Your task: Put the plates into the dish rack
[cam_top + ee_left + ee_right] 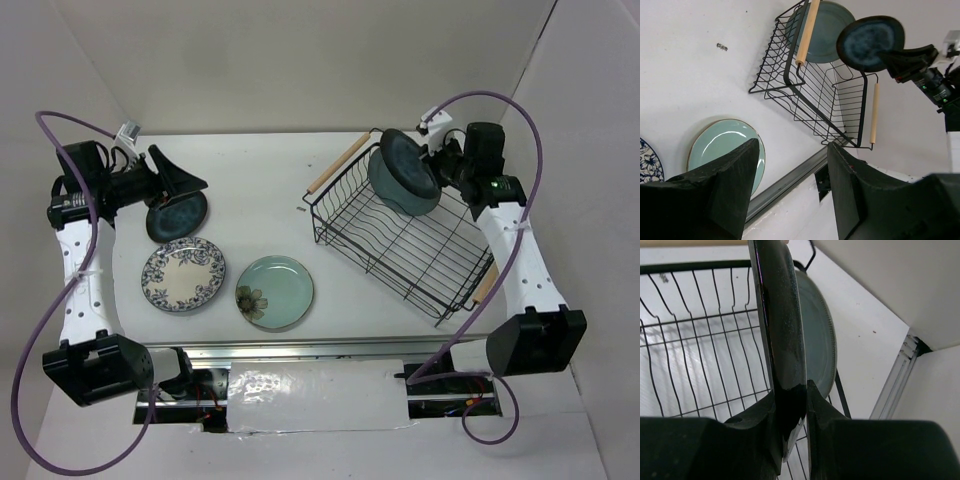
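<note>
The right gripper (790, 396) has its two fingers clamped on the rim of the glossy dark navy round ceramic plate (780, 315). The plate stands edge-on and upright out from the fingertips, over the rectangular black wire dish rack (405, 245). Whether its lower edge sits in a slot I cannot tell. Just past it, on the side away from the fingers, the plain grey-teal ceramic plate (819, 340) stands upright inside the rack, close to the held plate. The rack's two light wooden rod handles (807, 32) lie along its short ends.

The left gripper (792, 150) hangs above the table, well apart from the rack. Its fingers are spread wide with nothing between them. Below and ahead of one fingertip, the pale mint round plate with a flower motif (274, 291) lies flat on the white table (260, 180). Just beside it, further to that finger's outer side, lies the white round plate with a blue floral pattern (183, 275). A dark teal round dish (178, 215) rests on the table right under the left fingers.
</note>
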Action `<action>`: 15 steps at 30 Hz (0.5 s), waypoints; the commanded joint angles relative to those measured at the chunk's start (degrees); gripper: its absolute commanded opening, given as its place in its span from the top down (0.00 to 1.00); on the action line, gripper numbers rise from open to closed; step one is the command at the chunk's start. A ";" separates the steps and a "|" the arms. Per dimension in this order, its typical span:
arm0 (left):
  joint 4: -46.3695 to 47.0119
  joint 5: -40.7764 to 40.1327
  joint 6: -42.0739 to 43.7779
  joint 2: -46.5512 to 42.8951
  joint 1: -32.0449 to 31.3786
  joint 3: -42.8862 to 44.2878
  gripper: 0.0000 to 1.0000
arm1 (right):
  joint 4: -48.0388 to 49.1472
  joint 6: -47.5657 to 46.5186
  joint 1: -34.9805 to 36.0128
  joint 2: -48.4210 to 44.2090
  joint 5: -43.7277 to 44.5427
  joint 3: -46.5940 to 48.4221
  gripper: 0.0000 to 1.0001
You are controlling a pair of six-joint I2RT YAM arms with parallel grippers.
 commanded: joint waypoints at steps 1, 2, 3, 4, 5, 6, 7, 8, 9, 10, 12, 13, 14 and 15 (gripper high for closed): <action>0.33 0.77 1.40 -0.95 0.40 1.47 0.31 | 8.46 -5.16 -0.15 -1.89 -6.03 -1.07 1.00; 0.59 0.59 1.31 -0.95 0.40 1.38 0.31 | 11.17 -5.34 -0.24 -2.07 -6.73 -3.87 1.00; 0.50 -0.11 1.14 -0.77 0.40 1.21 0.31 | 12.85 -5.34 -0.33 -2.16 -6.39 -5.29 1.00; 0.33 -0.63 0.61 -0.34 0.48 1.21 0.31 | 14.70 -6.13 -0.33 -1.63 -6.64 -7.04 1.00; 0.15 -0.90 0.52 -0.16 0.48 1.12 0.31 | 15.24 -6.22 -0.33 -1.19 -7.17 -7.49 1.00; 0.15 -0.82 0.87 0.02 0.40 1.29 0.31 | 15.24 -6.57 -0.41 0.20 -7.35 -7.67 1.00; -0.20 -0.82 1.04 0.28 0.40 1.38 0.31 | 15.15 -6.92 -0.33 0.91 -7.61 -7.67 1.00; -0.37 -0.99 1.31 0.46 0.31 1.56 0.31 | 14.89 -7.10 -0.41 1.79 -7.61 -7.50 1.00; -0.38 -1.43 1.57 0.46 0.48 1.56 0.31 | 14.54 -7.45 -0.15 3.45 -7.79 -7.15 1.00; -0.72 -1.78 1.84 0.46 0.48 1.73 0.31 | 14.80 -7.11 -0.15 4.16 -7.79 -7.15 1.00; -0.90 -2.66 2.27 0.63 0.48 2.17 0.31 | 15.68 -6.49 0.28 5.57 -6.74 -7.41 1.00; -1.16 -2.84 2.36 0.98 0.48 2.52 0.31 | 16.81 -6.31 0.55 5.93 -5.78 -7.85 1.00; -1.43 -2.75 2.45 1.33 0.48 3.05 0.31 | 16.82 -6.40 0.81 6.19 -5.16 -7.76 1.00; -1.43 -2.75 2.45 1.95 0.40 3.49 0.31 | 17.35 -6.40 1.25 6.89 -4.37 -7.59 1.00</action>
